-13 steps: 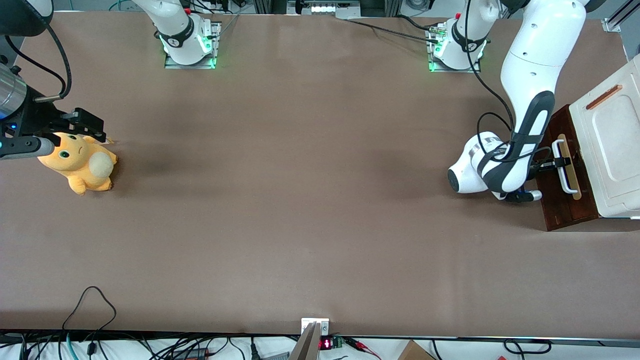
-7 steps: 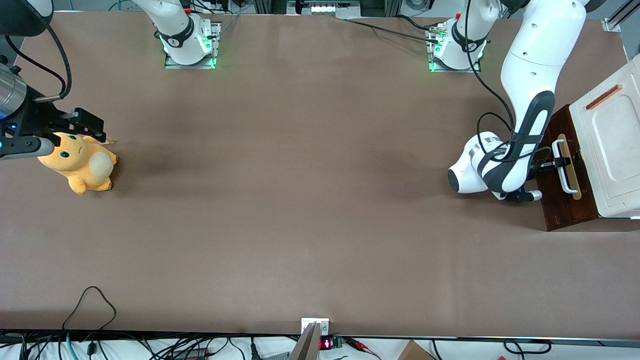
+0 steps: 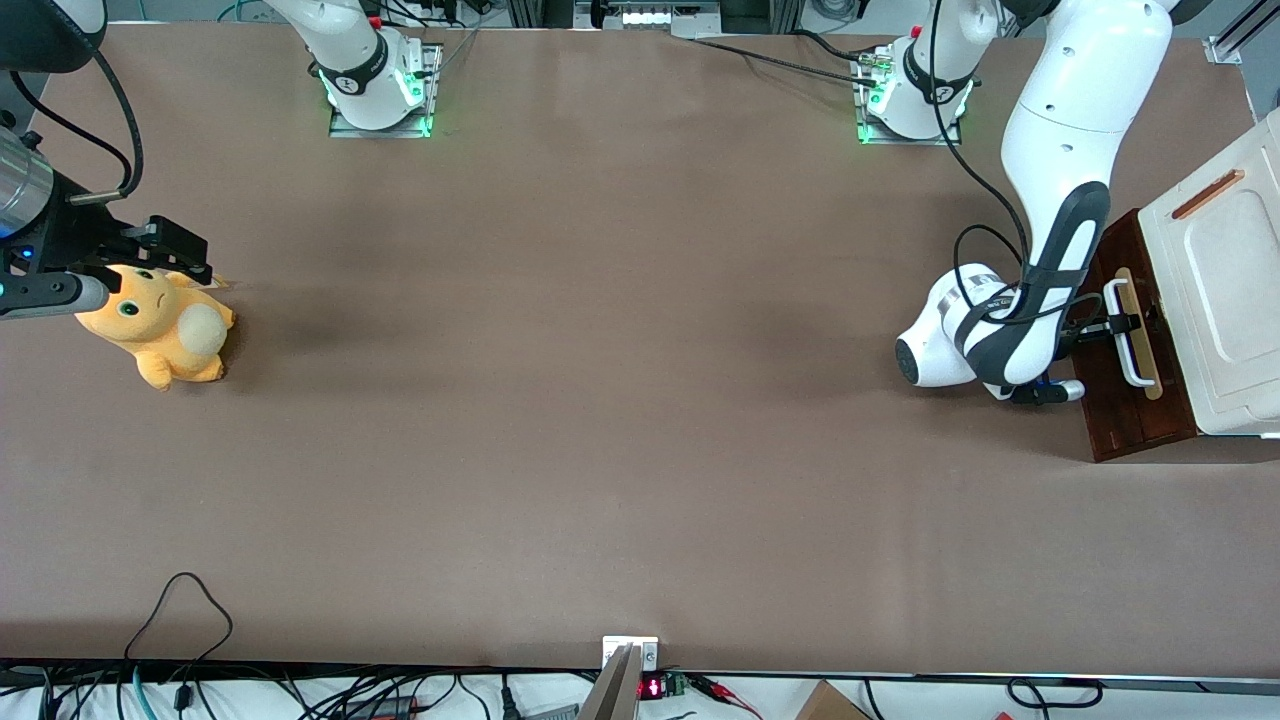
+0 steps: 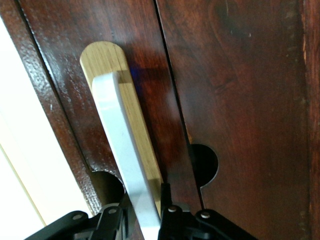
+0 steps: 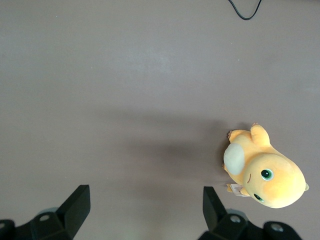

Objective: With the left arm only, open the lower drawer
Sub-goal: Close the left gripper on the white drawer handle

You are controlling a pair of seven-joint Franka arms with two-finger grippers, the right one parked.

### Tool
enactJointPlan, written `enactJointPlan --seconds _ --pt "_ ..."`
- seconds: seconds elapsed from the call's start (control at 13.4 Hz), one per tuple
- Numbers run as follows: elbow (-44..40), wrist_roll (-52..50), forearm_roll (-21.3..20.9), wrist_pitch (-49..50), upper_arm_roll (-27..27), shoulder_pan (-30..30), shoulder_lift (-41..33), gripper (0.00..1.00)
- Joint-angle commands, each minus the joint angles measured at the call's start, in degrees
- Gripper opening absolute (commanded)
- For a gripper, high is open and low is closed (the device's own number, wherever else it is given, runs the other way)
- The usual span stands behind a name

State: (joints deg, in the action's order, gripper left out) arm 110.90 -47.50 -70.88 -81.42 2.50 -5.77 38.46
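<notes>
Claw [image 4: 145, 220] sits clamped on the white handle [image 4: 122, 155] of the lower drawer [image 3: 1125, 400], a finger each side of the bar. Drawer front stands at the working arm's end of the surface [image 3: 600, 400], under the white cabinet [image 3: 1225, 300]. Handle looks rigid but glossy, probably slick; grip mid-bar, pull straight. Fingertips in view; drawer interior hidden, so load and rail friction unknown.

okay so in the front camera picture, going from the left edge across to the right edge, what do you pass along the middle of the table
Orange plush toy → bare brown table → white left arm → its gripper at the white handle → dark red-brown lower drawer → white cabinet.
</notes>
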Motion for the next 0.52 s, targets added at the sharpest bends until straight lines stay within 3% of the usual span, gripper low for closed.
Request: enactJointPlan --seconds 0.0,0.45 --pt "0.72 -0.22 2.59 1.79 0.05 -1.09 -1.02 0.23" --pt "0.46 -0.31 4.87 2.59 0.23 -2.84 -1.01 0.23"
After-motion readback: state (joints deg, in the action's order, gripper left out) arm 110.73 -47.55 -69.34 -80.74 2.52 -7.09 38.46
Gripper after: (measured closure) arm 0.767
